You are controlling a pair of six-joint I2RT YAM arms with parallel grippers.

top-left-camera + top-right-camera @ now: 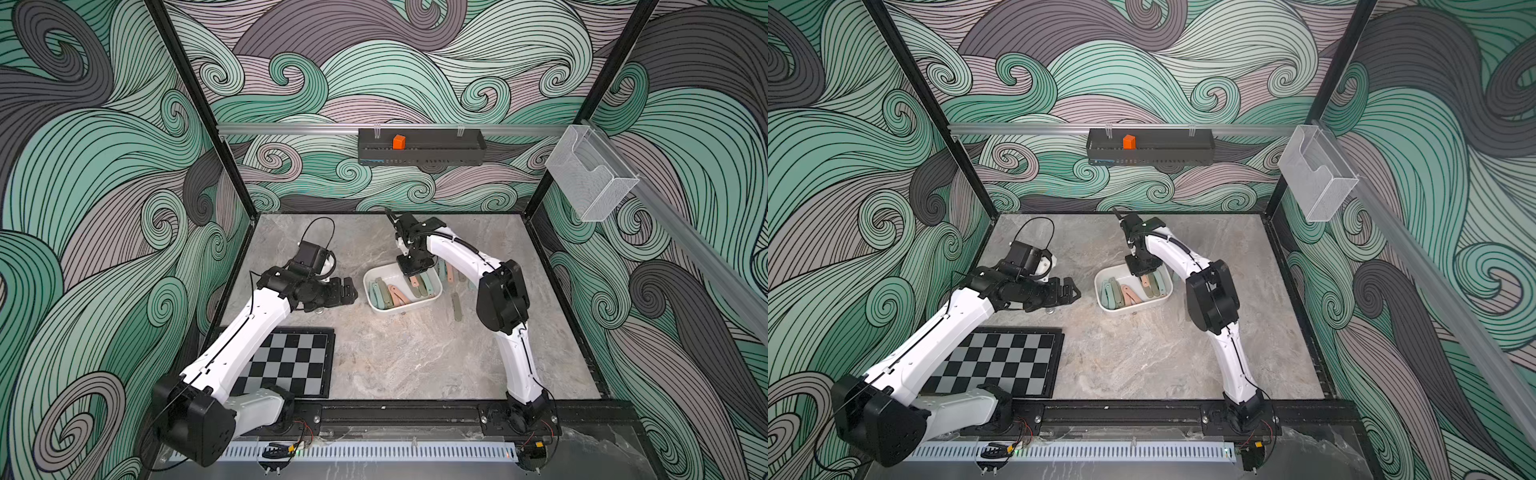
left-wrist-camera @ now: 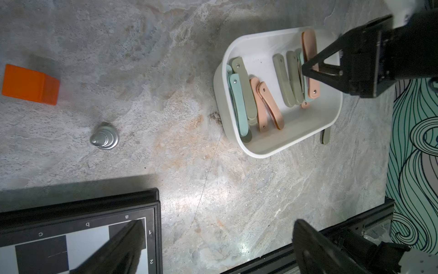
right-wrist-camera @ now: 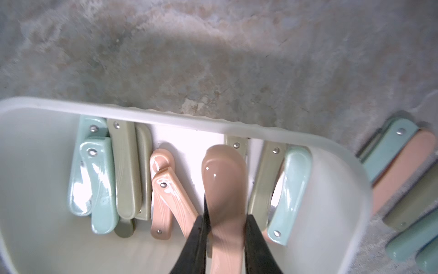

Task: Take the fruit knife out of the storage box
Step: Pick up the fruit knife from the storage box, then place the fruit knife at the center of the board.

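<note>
The storage box (image 1: 368, 283) (image 1: 1099, 286) is a white tub on the stone table, holding several folded fruit knives in pink, olive and mint. My right gripper (image 1: 413, 276) (image 1: 1144, 277) (image 3: 225, 218) hangs over the box's right part, shut on a pink fruit knife (image 3: 224, 175) (image 2: 309, 47). That knife is held near its middle and tilts above the others. In the right wrist view the box's rim (image 3: 189, 118) runs just beyond the knife tip. My left gripper (image 1: 351, 291) (image 1: 1073, 291) (image 2: 219, 223) is open and empty, a little left of the box (image 2: 220, 95).
Several more fruit knives (image 1: 457, 305) (image 3: 403, 161) lie on the table right of the box. A chessboard (image 1: 291, 361) sits front left. Under the left arm are an orange block (image 2: 30, 85) and a silver chess piece (image 2: 104, 138). A black tray (image 1: 422, 147) and mesh basket (image 1: 590, 174) hang on the walls.
</note>
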